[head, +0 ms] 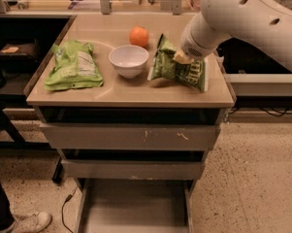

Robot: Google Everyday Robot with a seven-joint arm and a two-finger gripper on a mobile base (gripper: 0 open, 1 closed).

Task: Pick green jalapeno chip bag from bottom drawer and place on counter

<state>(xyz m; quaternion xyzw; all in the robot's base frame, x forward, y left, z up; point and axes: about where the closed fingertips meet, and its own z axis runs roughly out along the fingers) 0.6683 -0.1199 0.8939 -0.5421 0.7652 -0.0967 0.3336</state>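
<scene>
Looking at the camera view, we see the claw [184, 58] at the top of the green jalapeno chip bag [177, 73], which stands tilted on the tabletop [131, 95] just beside a white bowl [128, 59]. The claw is clamped. The bottom drawer [133, 208] is pulled out below.

The counter [136, 95] in the middle of the frame carries a lime-green bag [73, 66] at its left, a white bowl [129, 59] at centre, an orange [139, 36] behind the bowl, and at right the green jalapeno chip bag [170, 68], with the gripper [182, 58] at the bag's upper edge.
</scene>
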